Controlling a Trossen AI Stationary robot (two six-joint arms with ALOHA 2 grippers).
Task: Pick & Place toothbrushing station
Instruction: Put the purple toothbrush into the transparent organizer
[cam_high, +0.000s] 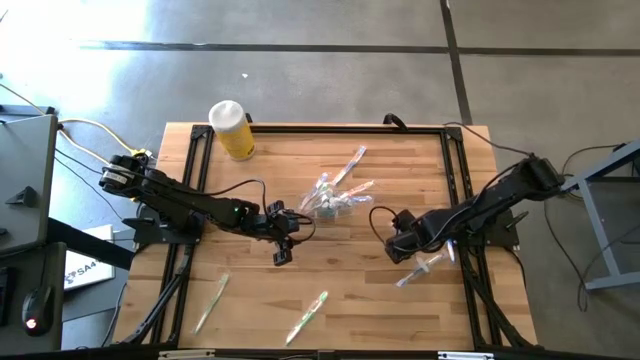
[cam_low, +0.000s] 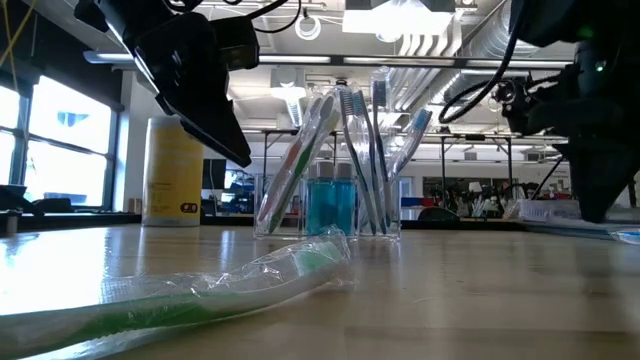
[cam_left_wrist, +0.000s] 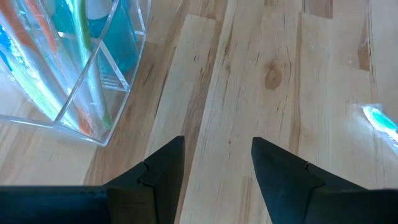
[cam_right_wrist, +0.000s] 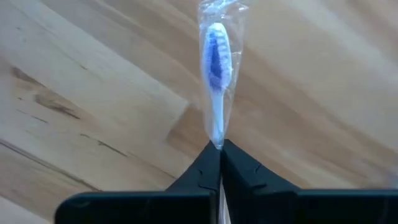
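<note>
On the right half of the table: right gripper (cam_right_wrist: 219, 152) is low over the wood, fingers pressed together on a wrapped blue brush (cam_right_wrist: 214, 74).
Blue brush, axis: in the right wrist view the handle runs straight out from between the fingertips, bristle head at the far end, clear wrap around it.
Blue brush, position: in the high view it (cam_high: 425, 267) lies along the boards beside the right gripper (cam_high: 400, 248), near the table's right rail; one end points toward the front edge, the other toward the rail.
Blue brush, relation to fingers: handle is caught at the very tips; only the head and neck stand clear ahead of them.
Left gripper: left gripper (cam_high: 283, 248) sits left of centre, fingers (cam_left_wrist: 163, 165) parted to a moderate gap with only bare wood between them.
Container: clear container (cam_high: 330, 203) stands mid-table between the two grippers, just beside the left one; in the low view brushes stand in it tilted, heads up (cam_low: 330, 165).
Container, contents: teal-ended tubes (cam_low: 331, 205) sit low inside.
Loose brushes: green wrapped brush (cam_high: 307, 317) and another wrapped brush (cam_high: 211, 302) lie near the front edge, well apart from both grippers.
Other item: yellow bottle (cam_high: 232, 129) stands upright at the back left of the table (cam_high: 350, 290).
</note>
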